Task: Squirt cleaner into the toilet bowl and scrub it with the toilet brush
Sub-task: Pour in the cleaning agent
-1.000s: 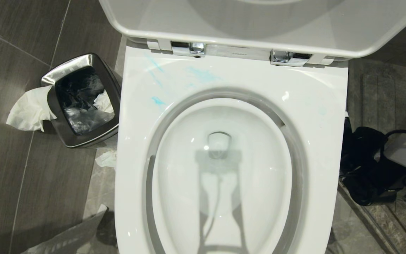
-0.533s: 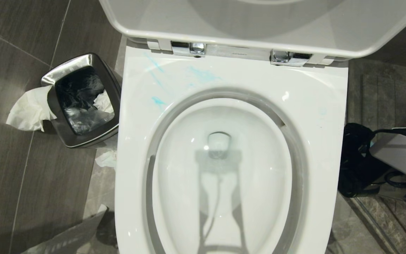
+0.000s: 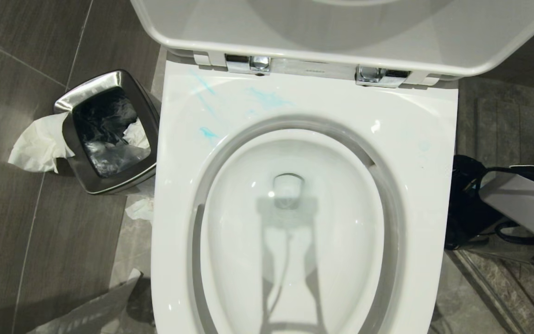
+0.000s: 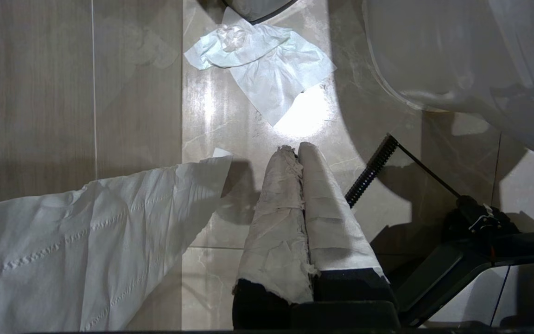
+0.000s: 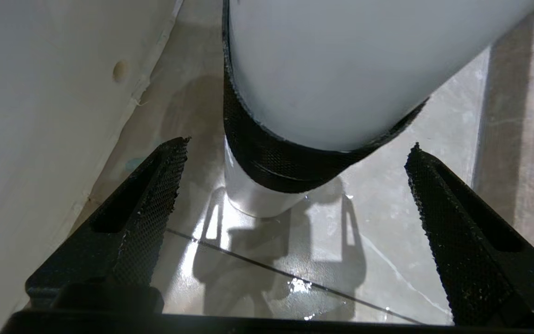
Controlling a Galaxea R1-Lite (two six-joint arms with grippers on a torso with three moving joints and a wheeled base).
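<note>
Head view looks straight down on the toilet bowl point(image 3: 290, 222), lid point(image 3: 341, 28) and seat up, white rim with faint blue smears point(image 3: 267, 98) on its back left part and a smaller blue mark point(image 3: 207, 133) near the inner edge. Water sits at the bowl bottom around the drain opening point(image 3: 288, 188). Left of the toilet stands a small steel bin point(image 3: 109, 132) with a dark liner, white tissue point(image 3: 40, 144) hanging over its left side, another scrap of tissue point(image 3: 139, 209) on the grey tile floor point(image 3: 26, 241) between bin and toilet. Right gripper point(image 5: 295, 185) is low beside the toilet's right side, black textured fingers point(image 5: 137, 218) spread wide apart, holding nothing; between and past them stands a white cylindrical object with a black textured band point(image 5: 271, 157), close to the camera, can't tell which task item it is. In head view only the right arm point(image 3: 517, 204) shows, at the right edge, white shell with black cables. Left gripper point(image 4: 300, 153) hangs over the floor left of the toilet, fingers point(image 4: 276, 222) wrapped in tissue and pressed together, closed. A long tissue sheet point(image 4: 86, 250) lies beside it, a crumpled tissue point(image 4: 262, 69) on the floor farther ahead. Cleaner and toilet brush not identifiable in any view.
</note>
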